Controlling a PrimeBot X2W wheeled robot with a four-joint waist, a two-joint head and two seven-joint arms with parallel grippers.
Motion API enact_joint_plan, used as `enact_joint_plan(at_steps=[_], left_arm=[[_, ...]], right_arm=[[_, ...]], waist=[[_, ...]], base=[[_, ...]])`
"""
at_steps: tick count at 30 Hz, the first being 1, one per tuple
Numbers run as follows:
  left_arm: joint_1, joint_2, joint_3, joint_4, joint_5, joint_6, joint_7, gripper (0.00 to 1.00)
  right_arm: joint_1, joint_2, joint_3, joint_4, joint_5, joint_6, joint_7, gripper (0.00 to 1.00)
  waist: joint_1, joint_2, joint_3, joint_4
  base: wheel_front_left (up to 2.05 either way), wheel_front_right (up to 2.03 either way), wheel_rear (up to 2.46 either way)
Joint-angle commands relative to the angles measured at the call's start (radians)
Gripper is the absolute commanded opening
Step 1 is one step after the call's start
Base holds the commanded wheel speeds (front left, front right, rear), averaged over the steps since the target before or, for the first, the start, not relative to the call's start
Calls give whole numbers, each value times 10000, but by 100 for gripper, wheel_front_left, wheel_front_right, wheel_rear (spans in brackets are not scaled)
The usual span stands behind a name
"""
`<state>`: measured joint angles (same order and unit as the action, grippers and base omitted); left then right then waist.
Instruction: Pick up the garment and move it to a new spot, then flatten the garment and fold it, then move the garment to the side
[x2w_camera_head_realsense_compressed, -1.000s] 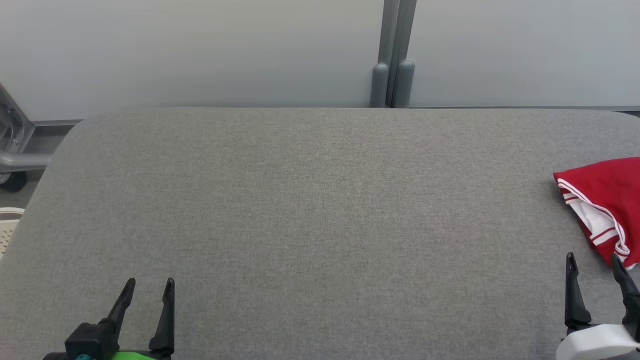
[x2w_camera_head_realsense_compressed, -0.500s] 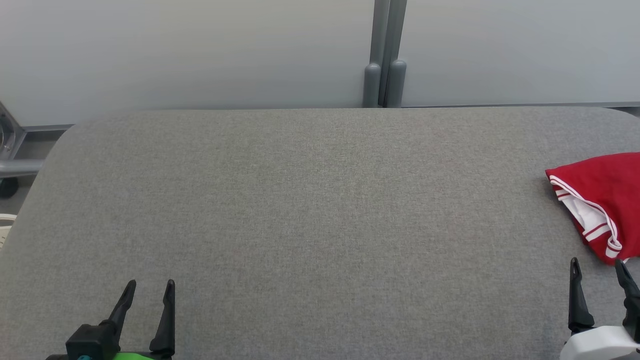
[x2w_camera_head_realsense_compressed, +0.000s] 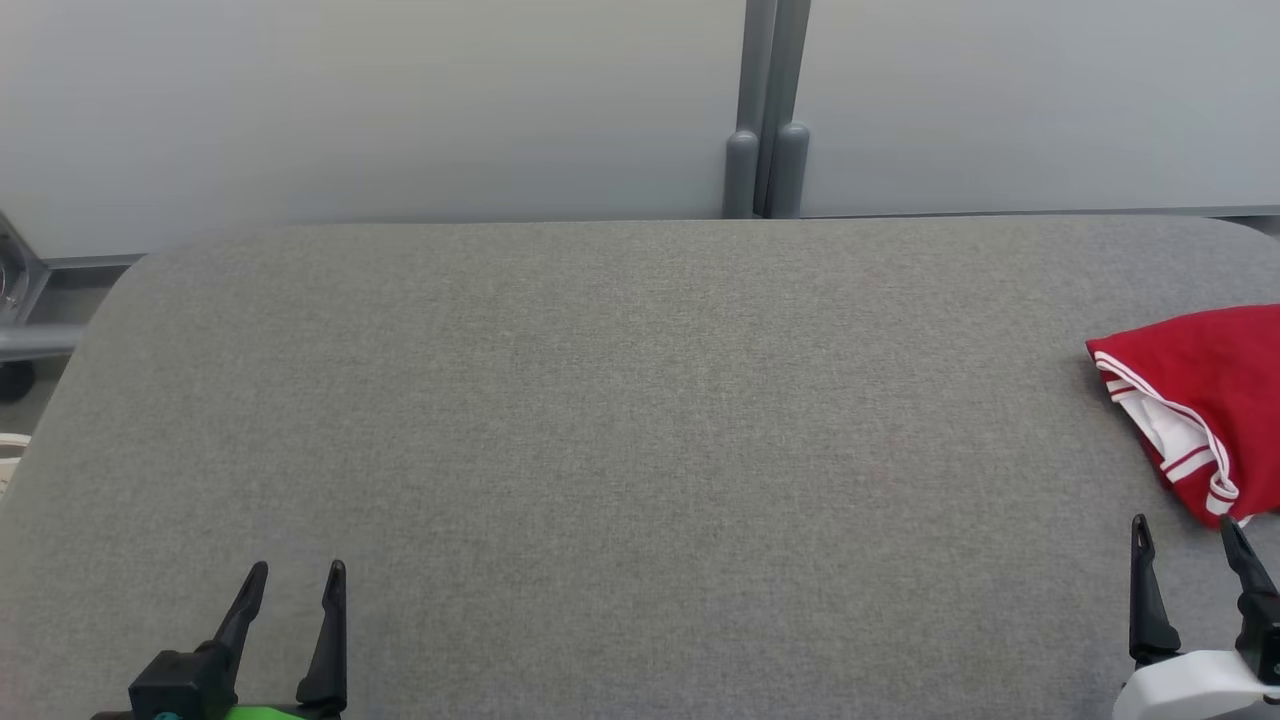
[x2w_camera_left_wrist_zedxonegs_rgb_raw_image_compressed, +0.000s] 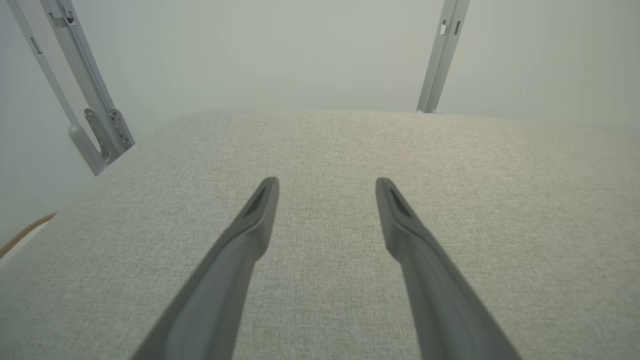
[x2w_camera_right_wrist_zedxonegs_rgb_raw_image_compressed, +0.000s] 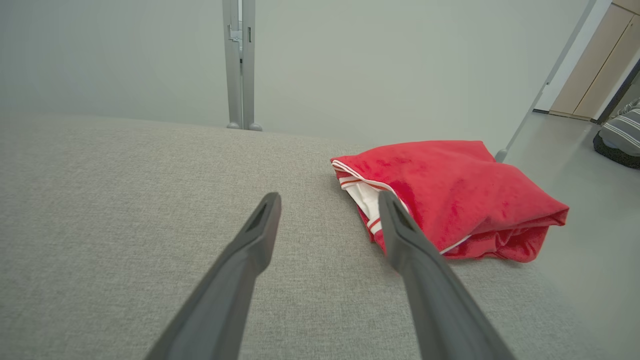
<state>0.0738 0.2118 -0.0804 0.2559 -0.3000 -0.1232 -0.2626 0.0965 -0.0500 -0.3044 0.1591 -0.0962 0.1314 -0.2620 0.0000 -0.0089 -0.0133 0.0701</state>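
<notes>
Garment (x2w_camera_head_realsense_compressed: 1205, 395), red with white stripes, lies folded in a compact packet at 3 o'clock on your grey desk (x2w_camera_head_realsense_compressed: 620, 420), close to its right edge. Your right tool (x2w_camera_head_realsense_compressed: 1183, 523) hovers at 5 o'clock just short of it, fingers spread and holding nothing. Your left tool (x2w_camera_head_realsense_compressed: 300, 567) sits at 7 o'clock, likewise spread wide, well apart from the garment.
</notes>
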Motion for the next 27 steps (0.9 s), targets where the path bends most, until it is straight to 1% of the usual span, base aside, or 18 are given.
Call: enact_joint_plan(at_steps=[1,7,15,16,21,27], left_arm=[[14,-24,0,-40,63,-25,-23,100],[12,-78,68,-45,144,-54,-24,100],[13,-162,116,34,139,-63,-23,100],[-5,-148,102,43,108,-42,0,0],[21,-331,30,487,96,-40,76,0],[-127,-443,177,462,-955,-43,365,0]], right_arm=[[-31,-27,-34,6,-45,-13,-35,100],[-31,-21,-16,32,-48,-13,-34,100],[164,-24,415,-268,266,-13,-31,100],[52,10,420,-224,245,0,-6,0],[122,199,429,304,252,0,48,0],[-149,190,429,478,1549,-1,458,0]], waist=[[0,89,26,-464],[0,89,30,-468],[0,89,49,-452],[0,0,49,-453],[0,0,50,-454],[0,4,54,-465]], base=[[0,0,0],[0,0,0],[0,0,0],[0,0,0],[0,0,0],[0,0,0]])
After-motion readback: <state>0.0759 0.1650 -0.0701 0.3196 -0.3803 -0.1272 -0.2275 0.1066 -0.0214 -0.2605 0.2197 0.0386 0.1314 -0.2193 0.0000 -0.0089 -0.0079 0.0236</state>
